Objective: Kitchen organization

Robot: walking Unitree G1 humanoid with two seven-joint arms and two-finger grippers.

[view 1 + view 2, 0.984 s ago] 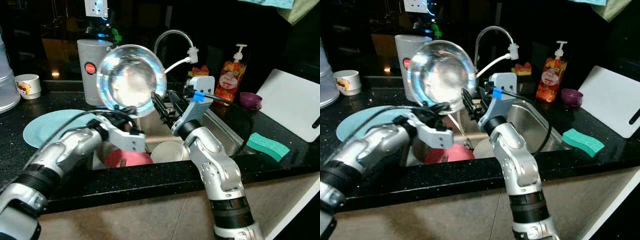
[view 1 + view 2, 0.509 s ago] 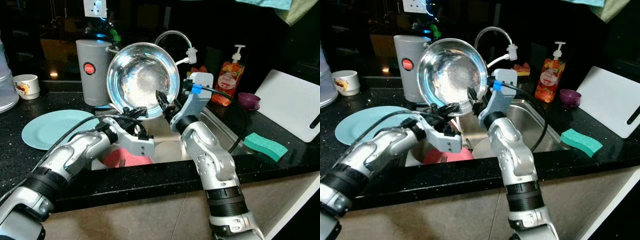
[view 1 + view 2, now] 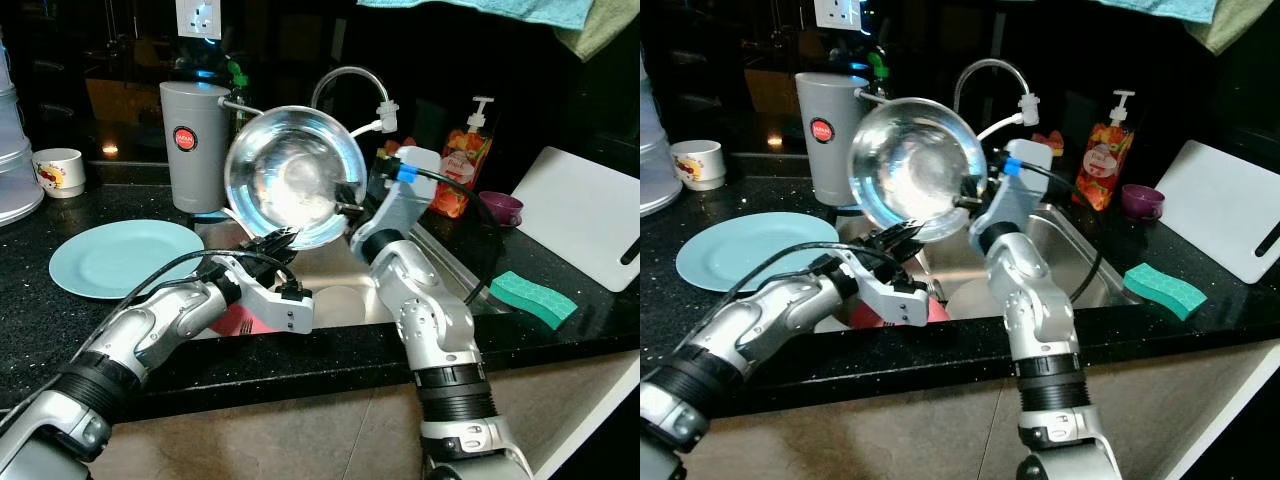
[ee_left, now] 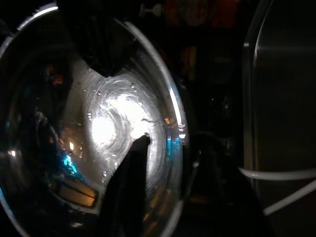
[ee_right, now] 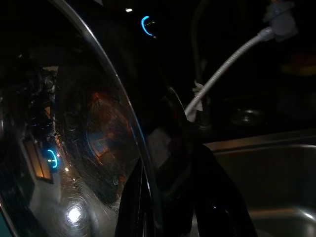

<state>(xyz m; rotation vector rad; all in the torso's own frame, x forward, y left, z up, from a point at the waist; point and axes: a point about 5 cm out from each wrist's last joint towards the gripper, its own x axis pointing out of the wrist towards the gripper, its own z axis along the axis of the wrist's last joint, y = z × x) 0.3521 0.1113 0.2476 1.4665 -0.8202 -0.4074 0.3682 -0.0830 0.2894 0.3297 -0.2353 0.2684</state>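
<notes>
Above the dark desk's sink [image 3: 440,265], left fingers [image 3: 270,240] pinch the steel bowl [image 3: 295,177] by its lower rim and right fingers [image 5: 148,197] straddle its far edge, so both grips have hold of it now.

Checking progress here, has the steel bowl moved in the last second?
Yes. The steel bowl has shifted to the robot's right, away from the grey canister and toward the faucet.
</notes>
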